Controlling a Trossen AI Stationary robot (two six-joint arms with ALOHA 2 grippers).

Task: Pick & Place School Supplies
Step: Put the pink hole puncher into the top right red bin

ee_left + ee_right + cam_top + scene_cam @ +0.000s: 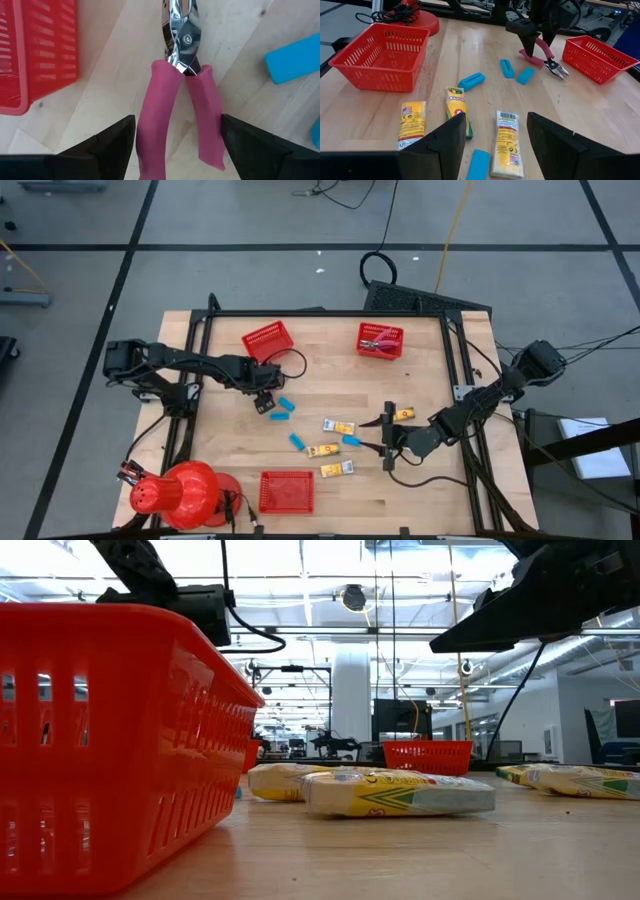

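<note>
A pink-handled plier tool (177,100) lies flat on the table near the far-left red basket (268,340). My left gripper (265,395) is open and low over the tool, one finger on each side of the pink handles (155,130). Light-blue blocks (471,81) and yellow packets (507,142) lie scattered at mid-table. My right gripper (375,436) is open and points toward the table's left, just right of the packets. A packet and a blue block (480,165) show between its fingers in the right wrist view. My left gripper's fingers (115,142) come from above and stand close beside the two pink handles of the tool, near their free ends and across them. The tool lies on the table. I cannot tell whether the fingers touch the handles.
A far red basket (380,340) holds more pink-handled tools. Another red basket (286,491) sits at the near edge, beside a big red dome (180,492) at the near-left corner. One yellow packet (403,415) lies beside the right arm. Bare wood lies between the far baskets.
</note>
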